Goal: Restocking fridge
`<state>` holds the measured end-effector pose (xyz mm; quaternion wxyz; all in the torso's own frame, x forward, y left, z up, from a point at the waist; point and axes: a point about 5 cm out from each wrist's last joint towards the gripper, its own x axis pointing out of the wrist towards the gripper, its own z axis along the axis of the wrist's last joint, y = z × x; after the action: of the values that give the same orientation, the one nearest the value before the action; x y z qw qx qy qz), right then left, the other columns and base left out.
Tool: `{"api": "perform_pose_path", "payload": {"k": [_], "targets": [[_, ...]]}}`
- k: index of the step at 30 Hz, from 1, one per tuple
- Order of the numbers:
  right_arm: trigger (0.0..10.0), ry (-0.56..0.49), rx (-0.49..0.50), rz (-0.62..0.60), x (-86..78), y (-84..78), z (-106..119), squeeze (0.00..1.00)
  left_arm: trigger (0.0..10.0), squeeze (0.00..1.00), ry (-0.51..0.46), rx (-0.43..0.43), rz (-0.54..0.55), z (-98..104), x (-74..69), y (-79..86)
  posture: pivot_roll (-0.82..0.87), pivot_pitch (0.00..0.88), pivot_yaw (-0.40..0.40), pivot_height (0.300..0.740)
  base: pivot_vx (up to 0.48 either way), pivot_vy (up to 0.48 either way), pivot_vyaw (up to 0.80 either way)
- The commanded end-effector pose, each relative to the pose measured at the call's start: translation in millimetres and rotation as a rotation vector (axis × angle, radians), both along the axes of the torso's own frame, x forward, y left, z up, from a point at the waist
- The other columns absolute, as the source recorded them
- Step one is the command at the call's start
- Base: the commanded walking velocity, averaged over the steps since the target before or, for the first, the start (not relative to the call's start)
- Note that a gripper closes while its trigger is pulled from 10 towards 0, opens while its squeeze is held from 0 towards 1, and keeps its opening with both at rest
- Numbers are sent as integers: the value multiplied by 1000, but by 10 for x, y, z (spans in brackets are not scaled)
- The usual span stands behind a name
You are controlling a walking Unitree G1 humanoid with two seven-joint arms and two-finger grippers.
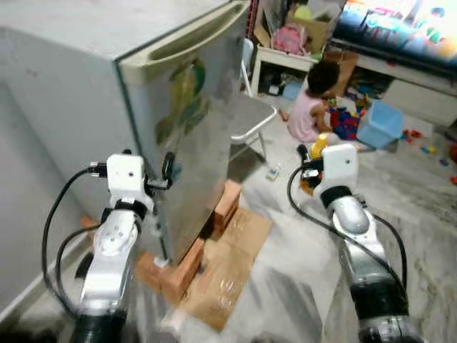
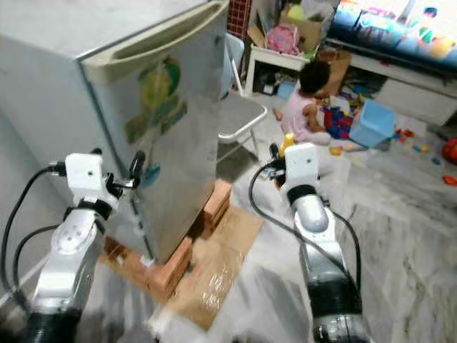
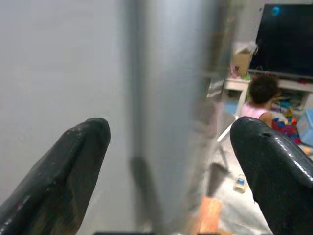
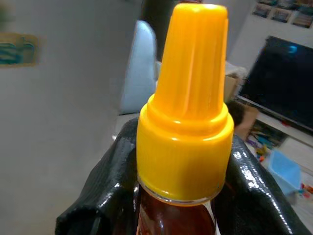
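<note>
A small grey fridge (image 1: pixel 193 143) stands on bricks, its door shut and stickers on the front. My left gripper (image 1: pixel 168 168) is at the door's side edge, about halfway down. In the left wrist view its fingers (image 3: pixel 73 166) are open, with the door edge between them. My right gripper (image 1: pixel 308 161) is raised to the right of the fridge. It is shut on a bottle of brown liquid with a yellow cap (image 4: pixel 188 98), held upright; the yellow cap (image 1: pixel 319 143) shows above the wrist.
Bricks (image 1: pixel 178 271) and flattened cardboard (image 1: pixel 228 264) lie under and in front of the fridge. A white chair (image 1: pixel 250 118) stands just behind it. A person (image 1: pixel 310 107) sits on the floor among toys, near a blue bin (image 1: pixel 382 121) and a TV (image 1: pixel 400 25).
</note>
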<state>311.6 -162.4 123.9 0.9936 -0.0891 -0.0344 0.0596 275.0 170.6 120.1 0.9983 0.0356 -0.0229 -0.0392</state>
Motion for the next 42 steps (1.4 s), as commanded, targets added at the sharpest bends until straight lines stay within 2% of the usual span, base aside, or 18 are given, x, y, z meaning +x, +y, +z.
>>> {"api": "perform_pose_path", "payload": {"k": [1, 4, 8, 12, 17, 21, 28, 35, 38, 42], "targets": [[10000, -34, -13, -9, 5, -52, 85, 0, 10000, 0, 10, -8, -35, -2, -21, -37, 58, 0, -91, 740, 0, 0, 0], [10000, -15, -6, -18, -57, -99, 51, 0, 10000, 0, 36, 13, -98, -63, -123, -21, 50, 0, -75, 740, 0, 0, 0], [10000, 0, 4, -35, -108, -145, 13, 0, 10000, 0, 46, 40, -107, -83, -141, 11, 50, 0, -68, 740, 0, 0, 0], [10000, 37, 15, -65, -244, -192, -63, 0, 10000, 0, 54, 27, -107, -45, -81, 95, 30, 0, -47, 740, 0, 77, -800], [10000, 55, 16, -99, -355, -266, -111, 0, 10000, 0, 46, 52, -116, -16, 12, 159, 14, 0, -43, 740, 0, 427, -535], [10000, 74, 4, -96, -406, -295, -132, 0, 10000, 0, 39, 60, -97, 23, 34, 207, 20, 0, -48, 740, 0, 480, 0], [10000, 93, -6, -84, -385, -270, -137, 0, 10000, 0, 39, 75, -84, 5, -55, 264, 33, 0, -65, 740, 0, 137, 0], [10000, 99, -21, -69, -371, -264, -129, 0, 10000, 0, 52, 34, -153, -10, -24, 172, 30, 0, -74, 740, 0, 0, 0], [10000, 112, -27, -66, -373, -285, -144, 0, 10000, 0, 58, 38, -166, -15, 39, 106, 34, 0, -82, 740, 0, 0, 0], [10000, 136, -45, -51, -415, -285, -168, 0, 10000, 0, 50, -7, -203, -5, 156, -52, 31, 0, -85, 740, 0, 0, 0]]}}
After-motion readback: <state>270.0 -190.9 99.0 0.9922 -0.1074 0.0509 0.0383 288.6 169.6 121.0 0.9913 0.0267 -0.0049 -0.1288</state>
